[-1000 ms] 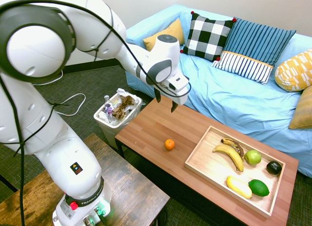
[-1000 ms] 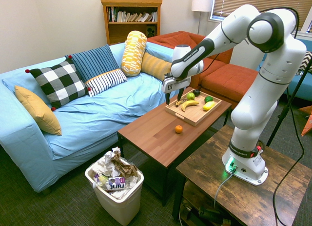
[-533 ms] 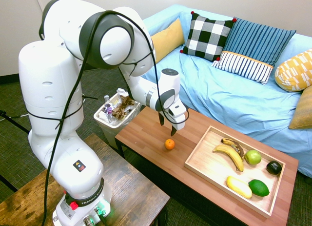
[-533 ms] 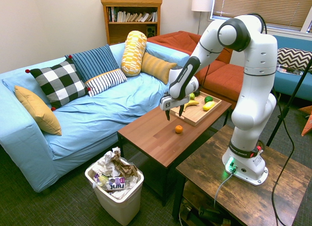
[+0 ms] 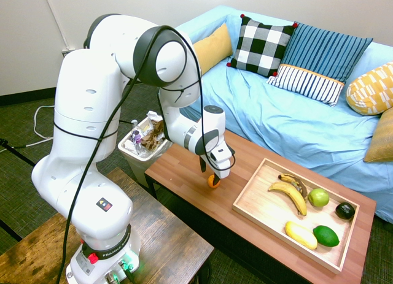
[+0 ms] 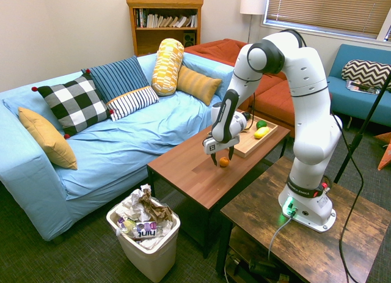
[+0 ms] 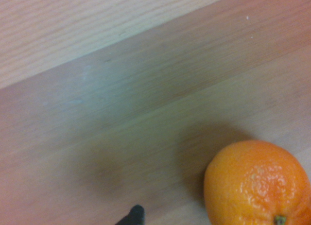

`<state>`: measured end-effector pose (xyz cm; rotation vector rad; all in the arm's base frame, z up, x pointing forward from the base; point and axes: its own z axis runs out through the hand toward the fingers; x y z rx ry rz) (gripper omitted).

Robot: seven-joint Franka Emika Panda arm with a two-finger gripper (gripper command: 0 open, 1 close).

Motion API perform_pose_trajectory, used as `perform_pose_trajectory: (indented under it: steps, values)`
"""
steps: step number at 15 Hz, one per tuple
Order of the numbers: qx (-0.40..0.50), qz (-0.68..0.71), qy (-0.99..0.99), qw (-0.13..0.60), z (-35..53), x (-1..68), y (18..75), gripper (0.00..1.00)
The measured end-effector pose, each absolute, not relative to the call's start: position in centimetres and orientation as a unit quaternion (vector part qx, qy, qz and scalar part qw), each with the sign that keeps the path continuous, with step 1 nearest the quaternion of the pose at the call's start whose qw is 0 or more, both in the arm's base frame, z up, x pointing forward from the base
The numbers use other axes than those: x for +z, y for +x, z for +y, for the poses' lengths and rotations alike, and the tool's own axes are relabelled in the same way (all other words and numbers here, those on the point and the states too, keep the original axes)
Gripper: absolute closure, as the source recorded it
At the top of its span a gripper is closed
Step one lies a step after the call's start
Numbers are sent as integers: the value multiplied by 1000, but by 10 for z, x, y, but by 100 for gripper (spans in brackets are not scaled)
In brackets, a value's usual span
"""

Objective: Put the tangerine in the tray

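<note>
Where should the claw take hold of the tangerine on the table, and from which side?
Across its middle, from straight above. The tangerine is a small round ball sitting alone on the bare table, so any pair of opposite sides should serve. The claw already hangs open right over it, pointing down.

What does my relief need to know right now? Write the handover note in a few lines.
Gripper: open, pointing down, low over the tangerine, fingers either side of it, holding nothing.
Tangerine: on the table, outside the tray, between the tray and the table's end by the bin.
Tray: on the far part of the table, holding bananas, a green apple, a lime, a yellow fruit and a dark fruit.
Done: approach to the tangerine.
Left: close on it, lift, carry to the tray, set it on a bare patch, release.
</note>
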<state>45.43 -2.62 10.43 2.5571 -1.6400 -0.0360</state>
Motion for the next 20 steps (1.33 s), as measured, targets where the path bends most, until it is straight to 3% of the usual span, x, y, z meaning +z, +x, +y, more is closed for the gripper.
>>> perform_pose_trajectory:
  steps: [1,2,15,20]
  values:
    - [-12,-544,837,53,-29,100,456,0]
    - [-13,-549,834,53,-31,96,458,100]
    - [-18,-552,833,42,-28,95,463,100]
    - [-7,-559,829,30,-43,146,464,100]
